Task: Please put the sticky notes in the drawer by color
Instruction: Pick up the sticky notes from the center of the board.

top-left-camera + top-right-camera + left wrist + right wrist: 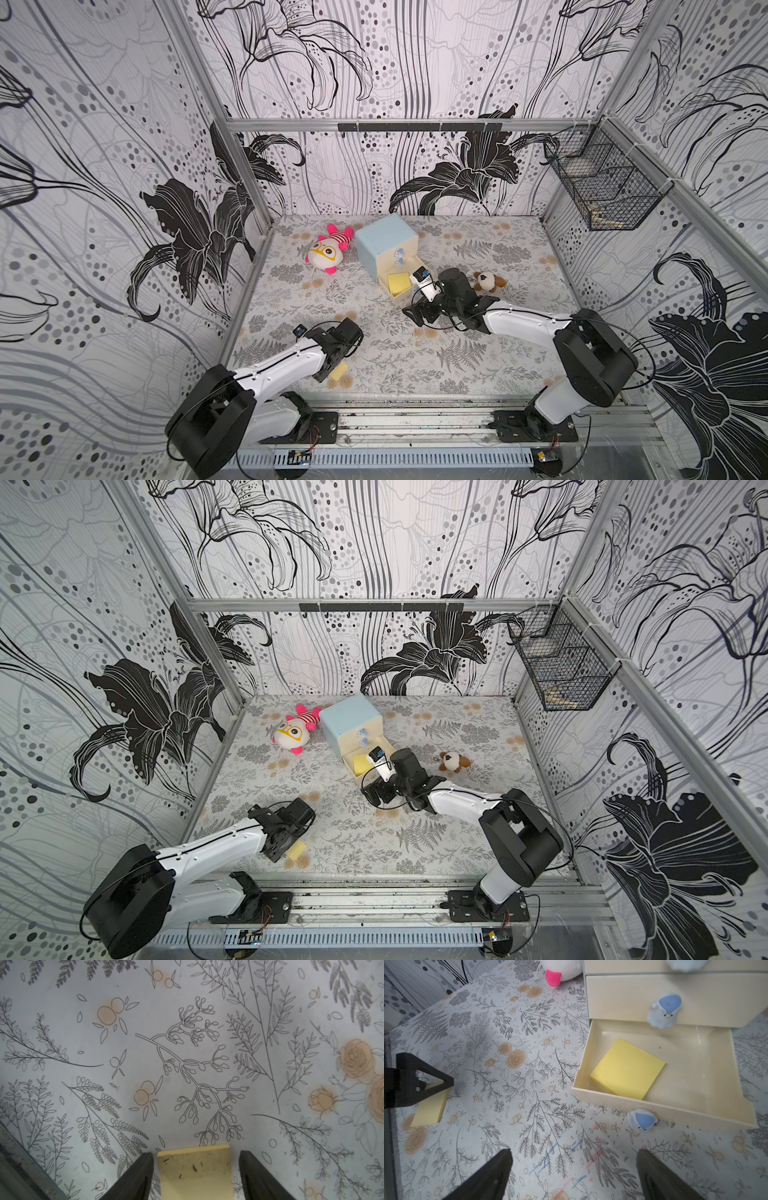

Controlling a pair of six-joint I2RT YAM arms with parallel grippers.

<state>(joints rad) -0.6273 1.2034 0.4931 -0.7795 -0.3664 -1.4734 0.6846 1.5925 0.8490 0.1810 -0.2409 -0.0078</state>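
My left jaws are lowered over the loose yellow pad (194, 1169), which lies flat on the tabletop (415, 357) near the front edge on my left side, well apart from the chest (384, 239). The jaws stand partly open, one on each side of the pad with a thin gap at both edges, so they have hold of nothing. I straddle it this way because a flat pad gives me only its thin sides to pinch. My right jaws are spread as wide as they go and are empty, hanging over the tabletop just in front of the bottom drawer (695, 1115). That drawer is pulled out, and the stored yellow pad (628, 1068) lies flat and a little skewed on its floor, towards one side, which leaves room beside it. I judge the drawer is left open for the loose pad, so both yellows end up together. The two drawers above are shut. I see no green or pink pads anywhere, and I cannot tell whether they are inside those drawers. A pink-and-white plush (328, 251) and a small brown plush (488, 281) flank the chest, clear of the path I would take.
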